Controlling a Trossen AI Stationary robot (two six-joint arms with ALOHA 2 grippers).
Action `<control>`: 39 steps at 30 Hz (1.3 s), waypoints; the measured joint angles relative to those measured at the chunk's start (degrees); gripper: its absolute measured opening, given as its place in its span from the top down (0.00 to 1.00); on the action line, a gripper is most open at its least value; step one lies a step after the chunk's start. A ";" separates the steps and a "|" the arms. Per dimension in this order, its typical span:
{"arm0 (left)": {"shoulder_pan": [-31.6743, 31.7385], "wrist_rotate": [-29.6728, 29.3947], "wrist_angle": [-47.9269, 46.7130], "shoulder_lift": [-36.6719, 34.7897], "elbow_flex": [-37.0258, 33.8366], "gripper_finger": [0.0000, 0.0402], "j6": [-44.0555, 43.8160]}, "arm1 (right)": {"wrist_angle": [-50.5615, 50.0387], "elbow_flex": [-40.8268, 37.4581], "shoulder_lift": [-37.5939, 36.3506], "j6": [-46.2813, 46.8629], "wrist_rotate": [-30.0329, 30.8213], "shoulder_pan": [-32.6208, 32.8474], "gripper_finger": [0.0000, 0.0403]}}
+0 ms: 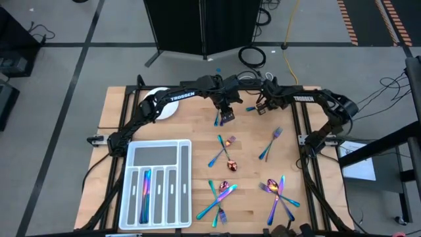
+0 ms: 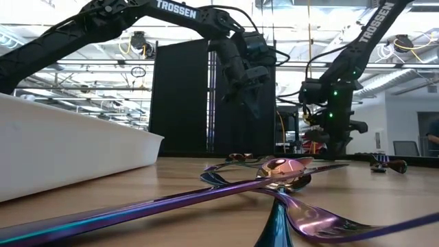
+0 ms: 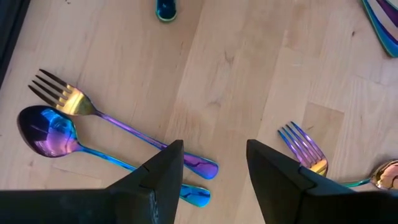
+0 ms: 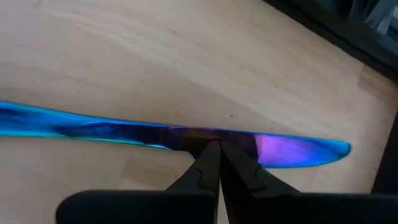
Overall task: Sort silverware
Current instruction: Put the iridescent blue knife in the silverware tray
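**Left claw open over a fork-and-spoon pair, right claw pinched on a knife**

Hovering up top centre of the high view: left claw (image 1: pixel 226 116), fingers partly open, nothing in it; straight below in frame, the nearest fork (image 1: pixel 223 150) and spoon (image 1: pixel 229 155) side by side, long axes running diagonal, heads toward lower left of the left wrist view; handle ends of both sitting right in front of the open gap, so probably just a drop down and a bit of wrist twist to square up across one handle; touching neighbours, so easy to nab both by mistake.

Right claw (image 1: pixel 261 107) just beside, upper centre-right, squeezed fully shut on a knife (image 4: pixel 186 135) near its blade end; knife lying crosswise to the fingers.

Tray (image 1: pixel 185 178) at lower left, a couple of pieces already slotted in; more crossed silverware (image 1: pixel 220 199) along the bottom edge of the surface (image 1: pixel 197 118), another fork (image 1: pixel 270 143) centre-right; plate (image 1: pixel 168 110) upper left; nothing blocking the path down.
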 joint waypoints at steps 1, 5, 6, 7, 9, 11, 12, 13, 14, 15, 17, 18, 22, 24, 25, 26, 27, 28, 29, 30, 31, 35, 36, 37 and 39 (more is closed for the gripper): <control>0.00 0.00 -0.02 0.00 0.00 0.56 0.00 | 0.15 0.20 0.47 -0.06 0.89 0.36 1.00; 0.00 0.00 -0.04 0.00 0.00 0.56 0.00 | 0.20 0.58 1.14 0.28 0.45 0.89 1.00; 0.00 -0.01 -0.09 0.00 0.00 0.56 0.00 | 0.43 0.58 1.12 0.34 -0.51 0.89 1.00; 0.00 0.00 -0.22 0.00 0.00 0.56 0.02 | 0.70 0.60 1.11 0.47 -1.72 0.89 1.00; 0.00 0.00 -0.67 0.00 0.00 0.56 0.03 | 0.65 0.63 1.10 1.24 -3.40 1.34 1.00; 0.00 0.00 -1.72 0.00 0.00 0.56 0.11 | 0.65 0.63 1.12 2.03 -6.29 1.96 1.00; 0.00 0.00 -2.62 0.00 0.00 0.56 0.35 | 0.79 0.63 1.12 2.52 -8.37 2.38 1.00; 0.00 0.00 -3.63 0.00 0.00 0.56 0.49 | 0.92 0.62 1.12 3.14 -9.70 3.01 1.00; 0.00 0.02 -4.57 0.00 0.00 0.56 0.52 | 0.99 0.60 1.14 3.84 -10.37 3.76 1.00; 0.00 0.02 -5.49 0.00 0.00 0.56 0.59 | 1.00 0.60 1.16 4.33 -11.05 4.46 1.00; -0.09 0.02 -7.28 0.00 0.00 0.56 1.90 | 0.98 0.58 1.19 5.29 -11.70 5.88 1.00; -0.21 0.02 -8.01 0.00 0.00 0.56 2.75 | 0.94 0.56 1.19 5.85 -11.72 6.65 1.00; -1.19 0.05 -8.87 0.00 0.00 0.56 6.20 | 0.85 0.56 1.19 8.37 -13.57 9.56 1.00; -1.73 0.22 -8.25 0.00 -0.06 0.56 7.77 | 0.88 0.56 1.21 9.83 -14.68 11.15 1.00; -2.03 0.38 -6.92 0.00 -0.61 0.56 8.33 | 0.92 0.51 1.21 10.46 -14.92 11.93 1.00; -2.37 0.44 -5.69 -0.02 -1.27 0.56 9.20 | 0.92 0.48 1.21 10.93 -15.06 12.64 1.00; -2.72 0.44 -4.67 -0.02 -1.93 0.56 10.17 | 0.95 0.46 1.21 11.25 -15.14 13.19 1.00; -3.13 0.44 -3.80 -0.02 -2.54 0.56 11.22 | 0.97 0.45 1.21 11.56 -15.21 13.68 1.00; -3.49 0.44 -3.09 0.02 -3.05 0.56 12.27 | 0.96 0.45 1.23 11.68 -15.23 14.12 1.00; -3.71 0.27 -1.99 0.00 -3.67 0.56 13.36 | 0.96 0.45 1.23 11.66 -15.25 14.45 1.00; -3.91 -0.42 -0.11 -0.02 -4.49 0.56 14.34 | 0.96 0.43 1.23 11.54 -15.34 14.65 1.00; -3.39 -2.20 5.37 0.12 -6.53 0.56 16.81 | 0.92 0.43 1.25 10.78 -15.64 14.66 1.00; -3.14 -1.60 6.54 0.13 -6.68 0.56 16.97 | 0.92 0.43 1.25 10.66 -15.63 14.66 1.00; -2.89 -0.49 8.40 0.18 -7.29 0.56 16.93 | 0.93 0.41 1.27 10.51 -15.63 14.64 1.00; -2.74 0.37 10.48 0.46 -8.44 0.56 16.64 | 0.94 0.41 1.27 10.11 -15.59 14.64 1.00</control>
